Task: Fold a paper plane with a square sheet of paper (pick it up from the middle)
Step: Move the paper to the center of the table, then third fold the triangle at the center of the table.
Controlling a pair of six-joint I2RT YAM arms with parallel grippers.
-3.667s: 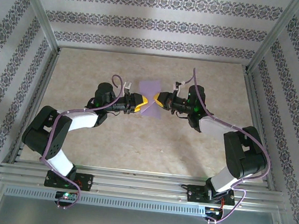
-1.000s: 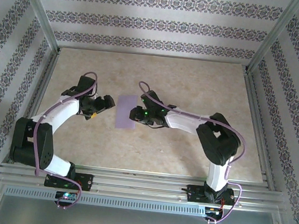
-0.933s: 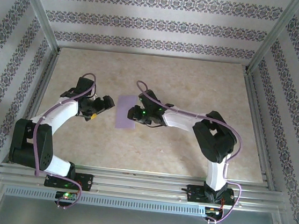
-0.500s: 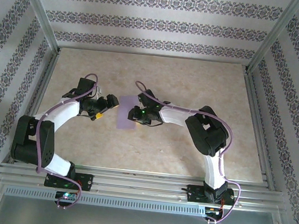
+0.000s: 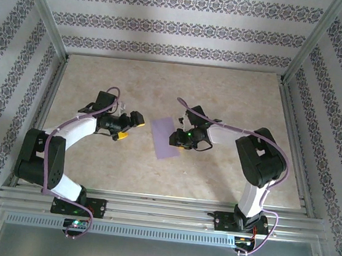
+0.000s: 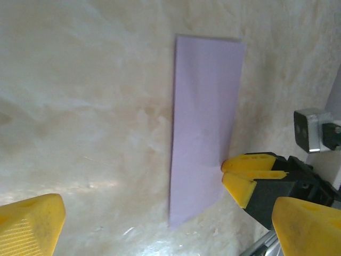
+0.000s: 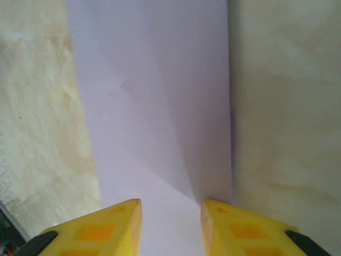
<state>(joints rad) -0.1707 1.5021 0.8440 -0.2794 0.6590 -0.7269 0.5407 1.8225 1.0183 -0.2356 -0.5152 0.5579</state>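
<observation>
A pale lavender sheet of thin matte paper (image 5: pixel 167 139), here a narrow rectangle, lies flat on the beige marbled table (image 5: pixel 237 92). It is about midway between the table's left and right edges and slightly nearer the near edge than the far one. Its long sides run roughly from far edge to near edge, a little slanted. The right gripper (image 5: pixel 176 140), black with yellow wedge-shaped fingers, reaches in from the right side of the table, its tips at the paper's right long edge, towards the near end. In the right wrist view its two yellow fingers (image 7: pixel 101 226) stand partly spread, with a clear gap between them and the lavender paper running on in that gap. A soft diagonal shadow falls across the paper there. Whether the tips press on the paper cannot be told. The left gripper (image 5: pixel 129 128) sits to the left of the paper, apart from it and pointing towards it. Its yellow fingers are spread wide and hold nothing. In the left wrist view they frame the paper and the right gripper's fingertips.
</observation>
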